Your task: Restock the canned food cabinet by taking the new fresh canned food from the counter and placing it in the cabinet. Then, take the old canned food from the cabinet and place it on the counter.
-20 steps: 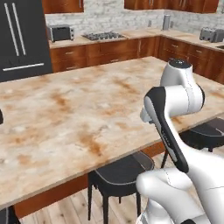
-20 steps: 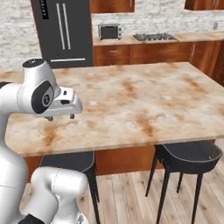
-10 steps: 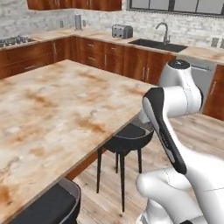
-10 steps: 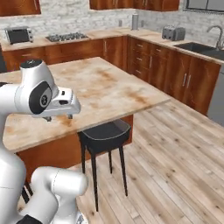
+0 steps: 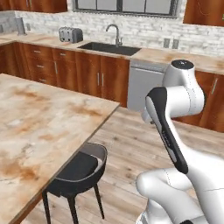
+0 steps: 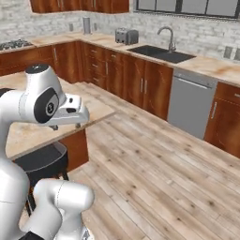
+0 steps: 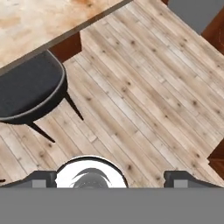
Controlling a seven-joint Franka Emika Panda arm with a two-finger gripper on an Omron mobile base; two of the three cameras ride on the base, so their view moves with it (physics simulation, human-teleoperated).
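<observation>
The counter (image 5: 43, 122) is the pale stone island with rusty blotches; it lies at the left in both base views (image 6: 18, 133) and across the top left of the hand view (image 7: 39, 17). My gripper (image 7: 111, 179) points down at the wood floor just off the island's corner. It is open, its two dark fingertips (image 7: 43, 179) stand wide apart, and nothing is between them. In the right base view the hand (image 6: 70, 112) hangs level with the island's edge. The canned food and its cabinet are out of view.
A black stool (image 5: 78, 168) (image 7: 26, 87) is tucked under the island's edge. Ahead runs a wall worktop with a sink (image 5: 109, 47), a toaster (image 5: 71, 34) and a grey dishwasher (image 6: 190, 105). Bare wood floor (image 6: 154, 173) spreads between the island and those base cabinets.
The whole picture has swung: the base has turned right, so the island slid to the left and the sink wall came into view. The arm keeps its pose and the gripper stays open.
</observation>
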